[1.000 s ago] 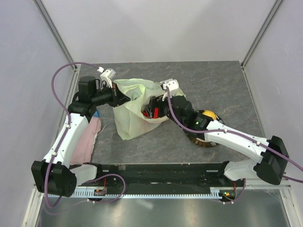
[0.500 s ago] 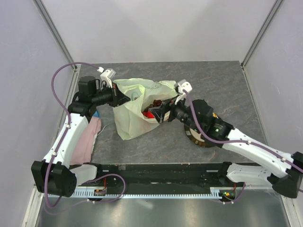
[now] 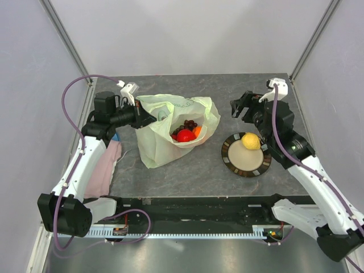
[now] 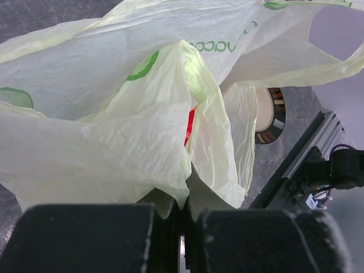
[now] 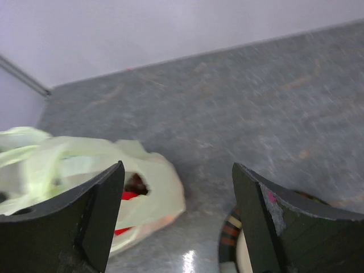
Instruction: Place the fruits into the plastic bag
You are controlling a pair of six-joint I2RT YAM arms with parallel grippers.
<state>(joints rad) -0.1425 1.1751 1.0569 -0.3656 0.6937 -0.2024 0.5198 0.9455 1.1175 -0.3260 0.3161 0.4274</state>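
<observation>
Top external view. Showed the plastic bag (image 3: 153,145) slumped left of centre on the grey table (image 3: 199,176), its mouth open toward the right of the frame. Showed inside that mouth a red apple (image 3: 185,135), an orange (image 3: 197,131) just right of it, and dark grapes (image 3: 187,124) above both. Found the left gripper (image 3: 145,118) at the bag's upper left edge, pinched tight on a fold of the film. Confirmed this from the left wrist view: fingers (image 4: 85,239) pressed together at the bottom of the frame, crinkled film bunched between them, a red sliver visible mid-frame. Found the right gripper (image 3: 242,107) in the upper right, well apart from the bag, jaws spread wide and holding nothing. Showed a lemon (image 3: 251,141) resting on the dark-rimmed plate (image 3: 230,153) right of centre, apart from the bag. Caught a pink cloth (image 3: 102,170) at the left, beside the left arm.
</observation>
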